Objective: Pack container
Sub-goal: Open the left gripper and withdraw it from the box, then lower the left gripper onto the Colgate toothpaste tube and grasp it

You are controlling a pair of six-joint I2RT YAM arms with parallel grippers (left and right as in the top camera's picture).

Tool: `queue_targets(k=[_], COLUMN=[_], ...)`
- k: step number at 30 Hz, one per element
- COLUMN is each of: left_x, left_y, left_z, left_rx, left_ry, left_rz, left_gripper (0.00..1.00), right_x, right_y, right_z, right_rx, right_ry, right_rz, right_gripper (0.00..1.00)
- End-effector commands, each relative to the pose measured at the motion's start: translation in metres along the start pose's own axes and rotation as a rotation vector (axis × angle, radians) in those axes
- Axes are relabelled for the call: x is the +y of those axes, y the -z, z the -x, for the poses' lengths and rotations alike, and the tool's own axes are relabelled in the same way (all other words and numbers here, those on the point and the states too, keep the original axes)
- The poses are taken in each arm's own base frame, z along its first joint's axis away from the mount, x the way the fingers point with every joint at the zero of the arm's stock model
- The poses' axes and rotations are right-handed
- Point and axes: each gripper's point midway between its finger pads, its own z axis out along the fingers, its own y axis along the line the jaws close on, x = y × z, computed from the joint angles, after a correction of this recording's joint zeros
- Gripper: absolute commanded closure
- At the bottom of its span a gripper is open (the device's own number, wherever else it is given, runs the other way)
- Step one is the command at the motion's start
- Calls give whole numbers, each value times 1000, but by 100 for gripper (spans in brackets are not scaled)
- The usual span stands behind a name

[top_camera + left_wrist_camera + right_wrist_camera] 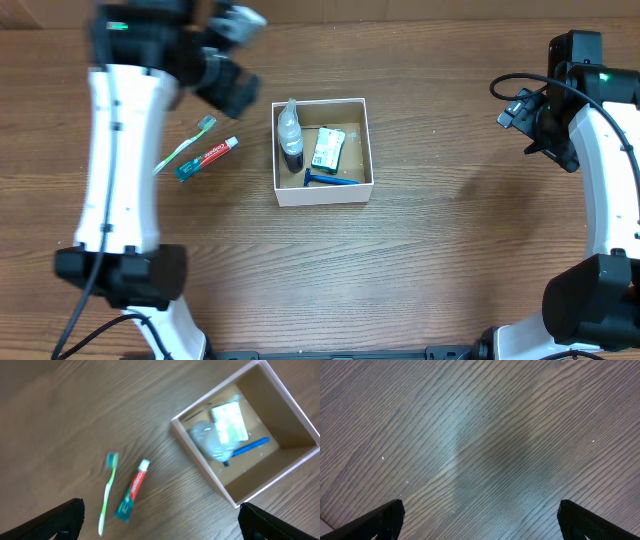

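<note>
The container (322,194), a square white box with a brown inside, sits mid-table; it also shows in the left wrist view (200,465). It holds a clear bottle (289,135), a green-and-white packet (327,148) and a blue razor (331,181). A green toothbrush (184,147) and a toothpaste tube (207,158) lie on the table left of it; both show in the left wrist view, the toothbrush (107,492) beside the tube (131,491). My left gripper (160,522) is open and empty, raised above them. My right gripper (480,522) is open and empty over bare wood at the far right.
The wooden table (420,260) surrounds the box. The left arm's white body (120,170) stands left of the toothbrush, and the right arm (600,160) stands at the right edge.
</note>
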Motion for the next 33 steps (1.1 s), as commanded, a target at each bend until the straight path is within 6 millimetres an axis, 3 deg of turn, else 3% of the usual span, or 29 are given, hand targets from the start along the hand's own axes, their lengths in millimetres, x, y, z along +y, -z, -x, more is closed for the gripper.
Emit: queue_targets(k=[1,4,8,13,19,24,28,33], left_x=[19,41,53,65,64,56,52,58], left_y=[-4,-26,-62,-89,-114,-149,-168,-177], left_z=[-21,-48,-81,-105,-118,-134,-135,-131], left_rx=[-62,-18,70,144,145,154,139,139], left_ry=[96,169,202,188,64,-11,-106,-165], left_rz=[-178,-180,-159,-88,-101,-122,-110,-48], left_gripper=[0,0,0,0,0,0,0,0], right_x=[0,0,0,0,0,0,0,0], right_y=[5,5,5,5,5,5,5,5], right_z=[2,2,2,2,2,2,2,2], right_rx=[-16,-16,-16,-16,-16,-16,-16,-16], right_ry=[-9,-9,-9,-9,-9,-9,-9,-9], right_rz=[10,10,10,10,10,10,10,10], right_gripper=[0,0,0,0,0,0,0,0])
